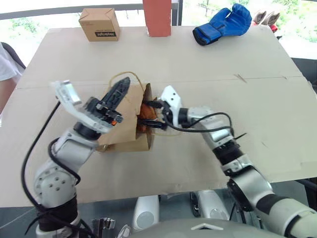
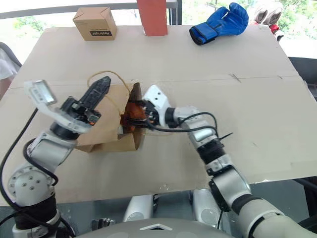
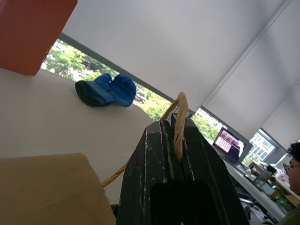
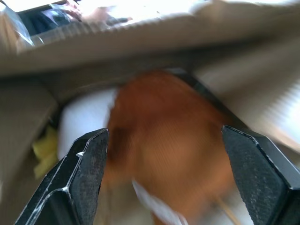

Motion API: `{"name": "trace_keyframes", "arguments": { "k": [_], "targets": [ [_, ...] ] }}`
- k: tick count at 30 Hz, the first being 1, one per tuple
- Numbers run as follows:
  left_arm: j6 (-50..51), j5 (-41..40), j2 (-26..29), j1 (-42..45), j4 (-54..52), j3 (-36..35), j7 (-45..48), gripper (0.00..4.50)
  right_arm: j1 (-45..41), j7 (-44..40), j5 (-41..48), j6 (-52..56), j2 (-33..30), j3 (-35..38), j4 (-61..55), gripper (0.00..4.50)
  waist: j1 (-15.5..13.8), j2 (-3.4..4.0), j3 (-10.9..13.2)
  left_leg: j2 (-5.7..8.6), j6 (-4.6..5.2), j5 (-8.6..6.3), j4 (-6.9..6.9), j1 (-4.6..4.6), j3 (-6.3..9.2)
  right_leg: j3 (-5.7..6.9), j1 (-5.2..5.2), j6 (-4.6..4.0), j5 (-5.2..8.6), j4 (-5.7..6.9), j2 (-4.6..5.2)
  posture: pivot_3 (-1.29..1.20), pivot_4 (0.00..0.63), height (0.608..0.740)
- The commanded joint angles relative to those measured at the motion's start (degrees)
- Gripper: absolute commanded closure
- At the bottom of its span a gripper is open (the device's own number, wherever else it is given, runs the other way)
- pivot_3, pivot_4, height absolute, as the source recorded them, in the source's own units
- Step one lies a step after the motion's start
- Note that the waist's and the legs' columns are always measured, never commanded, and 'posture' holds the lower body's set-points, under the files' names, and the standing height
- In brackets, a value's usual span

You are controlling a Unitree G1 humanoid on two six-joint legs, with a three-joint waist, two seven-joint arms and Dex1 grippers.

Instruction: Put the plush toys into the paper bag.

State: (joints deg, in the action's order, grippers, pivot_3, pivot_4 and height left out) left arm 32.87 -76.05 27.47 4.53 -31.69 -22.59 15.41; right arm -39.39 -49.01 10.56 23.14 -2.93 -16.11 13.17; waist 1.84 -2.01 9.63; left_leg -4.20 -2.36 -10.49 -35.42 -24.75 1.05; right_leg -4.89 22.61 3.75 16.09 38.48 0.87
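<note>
**Orange toy at the bag mouth, right jaws spread**

The paper bag (image 1: 126, 119) lay on its side left of centre in the head view, on the tan table (image 1: 198, 64), its open mouth facing the frame's right. The left gripper (image 1: 119, 94) was clamped tight on one tan cord handle (image 3: 179, 124); the left wrist view showed the cord pinched between the two black fingers (image 3: 154, 168), looping out above their tips. The handle's loop arched over the top of the bag.

The right gripper (image 1: 148, 119) reached in from the right, pointing toward the frame's left, its tips at the bag's mouth. In the right wrist view its fingers (image 4: 79, 178) stood wide apart, grasping nothing. The orange-brown plush toy (image 4: 164, 140) sat between them inside the bag, blurred, touching neither pad as far as could be seen. Beside it, deeper in the bag, lay the white plush toy (image 4: 86, 117), with a bit of yellow at its end. From the head view only a patch of orange showed in the mouth.

Along the table's far edge: a small printed cardboard box (image 1: 99, 24) at upper left, a red upright block (image 1: 157, 17) at top centre, a blue padded glove (image 1: 223, 24) at upper right.
</note>
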Motion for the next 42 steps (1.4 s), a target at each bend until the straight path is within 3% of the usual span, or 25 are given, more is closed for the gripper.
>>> {"name": "trace_keyframes", "arguments": {
  "k": [1,9,13,16,20,24,31,32,33,36,37,40,42],
  "targets": [
    [-0.82,-1.39,0.60,1.39,-0.09,-0.64,1.76,4.50,2.02,0.68,3.21,6.94,-2.94,1.98,-11.57,0.68,0.15,0.00,0.00,-0.01,-0.01,0.01,0.01,0.02,0.01,0.00,0.00,0.00,0.00,0.01,-0.02,0.00,0.150,0.740],
    [-0.59,-3.46,0.74,8.58,3.49,-0.73,1.82,4.50,12.94,8.62,14.52,35.85,-11.54,13.92,-32.31,0.68,-0.18,-0.02,-0.01,0.00,-0.01,0.01,0.02,-0.04,0.06,-0.01,0.01,-0.01,0.01,-0.05,-0.04,0.00,0.150,0.740],
    [0.12,-4.38,1.50,11.20,4.93,-1.02,2.33,4.50,17.52,12.20,23.89,50.95,-10.99,25.15,-38.92,0.68,-0.06,-0.02,-0.01,0.00,-0.01,0.01,0.05,-0.04,0.09,-0.01,0.01,-0.01,0.01,-0.05,-0.07,0.00,0.150,0.740],
    [0.39,-5.07,1.76,12.81,5.76,-1.11,2.45,4.50,18.78,15.13,27.14,56.67,-9.33,29.49,-40.77,0.68,0.17,-0.02,-0.01,0.00,-0.01,0.01,0.04,-0.03,0.08,-0.02,0.00,-0.01,0.01,-0.05,-0.07,0.00,0.150,0.740],
    [0.86,-5.59,1.62,13.87,6.01,-0.66,2.51,4.50,17.53,19.60,29.33,58.53,-2.95,32.05,-38.34,0.68,0.43,-0.02,-0.01,0.00,0.00,0.01,0.04,0.00,0.15,-0.04,0.01,0.00,0.01,-0.05,-0.14,0.00,0.150,0.740],
    [1.71,-6.27,1.49,12.00,4.13,-0.24,2.36,4.50,10.24,26.88,25.37,49.53,5.14,32.11,-24.55,0.68,0.76,0.01,0.01,-0.01,0.00,0.01,0.03,0.00,0.17,-0.05,0.02,0.00,0.01,-0.05,-0.16,0.00,0.150,0.740],
    [1.14,-8.92,1.91,6.96,-0.94,-2.11,0.21,4.50,-0.15,25.66,22.52,35.15,9.20,28.53,-4.15,0.68,0.46,0.02,0.01,0.01,0.01,0.01,0.09,-0.08,0.25,-0.01,0.03,0.00,0.00,-0.14,-0.16,0.00,0.150,0.740],
    [0.93,-9.14,1.96,6.45,-1.47,-2.32,-0.12,4.50,-0.81,25.30,22.34,34.01,9.27,28.13,-2.64,1.16,0.47,0.02,0.01,0.01,0.01,0.01,0.11,-0.09,0.26,0.00,0.03,-0.01,0.00,-0.14,-0.16,0.00,0.150,0.740],
    [0.74,-9.40,2.01,6.06,-1.88,-2.51,-0.42,4.50,-1.21,24.97,22.21,32.99,9.21,27.75,-1.57,1.26,0.45,0.03,0.02,0.01,0.01,0.01,0.12,-0.08,0.27,0.01,0.03,-0.01,0.00,-0.14,-0.16,0.00,0.150,0.740],
    [0.10,-9.59,2.25,4.76,-3.09,-3.39,-1.20,4.50,-1.46,22.93,23.06,32.72,8.33,26.19,-0.97,2.79,0.35,0.03,0.02,0.00,0.01,0.01,0.14,-0.09,0.31,0.06,0.02,-0.01,0.00,-0.14,-0.16,0.00,0.150,0.740],
    [-0.09,-9.63,2.26,4.41,-3.51,-3.54,-1.45,4.50,-1.25,22.63,23.34,33.05,8.00,25.84,-1.38,3.09,0.38,0.03,0.02,0.01,0.00,0.01,0.14,-0.09,0.31,0.06,0.02,-0.01,0.00,-0.14,-0.16,0.00,0.150,0.740],
    [-1.01,-9.83,2.58,2.59,-4.57,-5.13,-2.13,4.50,2.89,21.57,26.87,38.35,3.88,25.88,-11.55,4.46,0.27,0.03,0.02,0.01,0.00,0.01,0.13,-0.10,0.31,0.07,0.01,-0.01,0.00,-0.15,-0.14,0.00,0.150,0.740],
    [-1.15,-10.46,3.10,1.17,-4.96,-6.40,-2.02,4.50,7.11,21.16,27.49,40.84,-1.14,26.04,-18.35,4.21,0.26,0.04,0.02,0.01,0.00,0.01,0.13,-0.09,0.32,0.07,0.01,-0.01,0.00,-0.15,-0.15,0.00,0.150,0.740]
  ]
}}
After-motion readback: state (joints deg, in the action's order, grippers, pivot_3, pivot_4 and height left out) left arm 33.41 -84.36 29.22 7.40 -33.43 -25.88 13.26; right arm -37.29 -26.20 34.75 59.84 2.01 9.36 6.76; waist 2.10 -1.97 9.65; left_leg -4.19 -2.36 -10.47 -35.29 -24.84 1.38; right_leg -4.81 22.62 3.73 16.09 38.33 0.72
